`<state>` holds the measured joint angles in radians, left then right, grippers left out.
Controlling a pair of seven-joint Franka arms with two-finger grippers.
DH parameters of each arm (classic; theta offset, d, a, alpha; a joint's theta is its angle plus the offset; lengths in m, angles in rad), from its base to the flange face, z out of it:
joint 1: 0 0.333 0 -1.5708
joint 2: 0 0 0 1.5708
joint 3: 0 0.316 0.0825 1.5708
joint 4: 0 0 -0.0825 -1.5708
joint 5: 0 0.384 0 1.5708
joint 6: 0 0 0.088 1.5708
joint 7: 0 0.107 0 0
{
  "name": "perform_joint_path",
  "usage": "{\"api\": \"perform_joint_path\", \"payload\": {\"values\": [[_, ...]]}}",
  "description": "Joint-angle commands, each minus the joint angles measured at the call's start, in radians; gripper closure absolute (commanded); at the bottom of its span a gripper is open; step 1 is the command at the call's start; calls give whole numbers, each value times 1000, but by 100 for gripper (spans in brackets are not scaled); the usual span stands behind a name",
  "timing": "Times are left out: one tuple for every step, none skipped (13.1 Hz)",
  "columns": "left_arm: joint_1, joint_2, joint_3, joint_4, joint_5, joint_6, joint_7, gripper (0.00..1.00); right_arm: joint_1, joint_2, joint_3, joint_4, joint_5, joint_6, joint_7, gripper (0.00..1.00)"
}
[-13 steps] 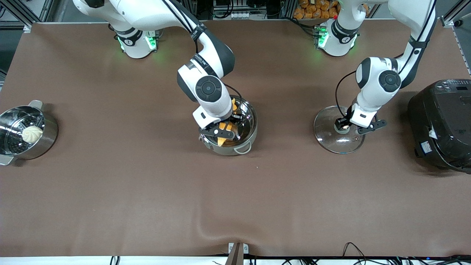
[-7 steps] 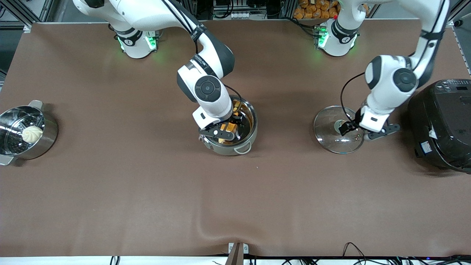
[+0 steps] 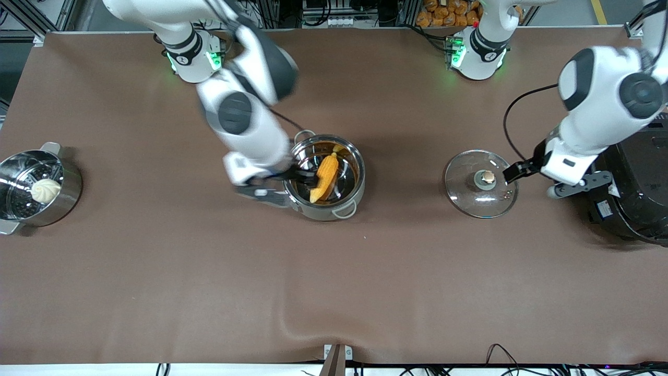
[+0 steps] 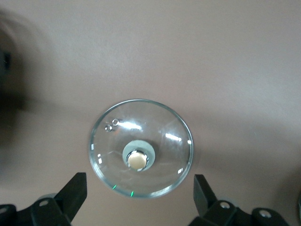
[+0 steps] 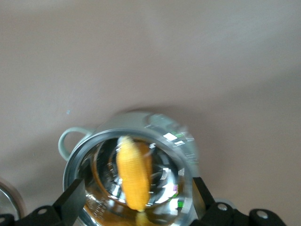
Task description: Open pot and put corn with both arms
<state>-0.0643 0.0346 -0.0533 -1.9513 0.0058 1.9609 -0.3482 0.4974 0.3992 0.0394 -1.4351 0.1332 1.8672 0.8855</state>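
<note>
The steel pot (image 3: 358, 180) stands uncovered mid-table with the yellow-orange corn (image 3: 325, 177) lying inside it. My right gripper (image 3: 300, 177) is open and empty, raised over the pot's rim on the side toward the right arm's end. In the right wrist view the corn (image 5: 134, 172) lies in the pot (image 5: 96, 141) below the spread fingers (image 5: 70, 197). The glass lid (image 3: 464, 194) rests flat on the table, knob (image 3: 488, 177) up. My left gripper (image 3: 522, 168) is open and empty over the lid's edge beside the cooker. The lid (image 4: 162, 141) shows in the left wrist view.
A steamer pot (image 3: 70, 193) with a white bun (image 3: 45, 190) stands at the right arm's end of the table. A big black cooker (image 3: 631, 177) stands at the left arm's end, close to my left arm.
My right gripper let go of the corn, rose and shifted off the pot's middle; the corn now lies in the pot. My left gripper left the lid knob and rose toward the cooker.
</note>
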Motion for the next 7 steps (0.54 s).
{"api": "perform_joint_path", "payload": {"values": [[12,2,-5,121,19,-170,110,0,-167,-196,22,-64,6,-176,-140,0],[12,-13,-3,144,19,-198,130,0,-216,-242,20,-64,-1,-231,-258,0],[12,-22,-2,159,19,-221,132,0,-259,-285,19,-65,-10,-275,-348,0],[12,-39,-2,185,19,-249,133,0,-296,-325,19,-62,-21,-321,-396,0],[11,-47,-5,218,19,-282,135,0,-327,-351,19,-47,-32,-357,-422,0],[11,-47,-6,257,19,-321,135,0,-353,-373,17,-35,-35,-379,-459,0],[11,-44,-6,296,17,-361,135,0,-385,-402,16,-36,-41,-384,-518,0]]}}
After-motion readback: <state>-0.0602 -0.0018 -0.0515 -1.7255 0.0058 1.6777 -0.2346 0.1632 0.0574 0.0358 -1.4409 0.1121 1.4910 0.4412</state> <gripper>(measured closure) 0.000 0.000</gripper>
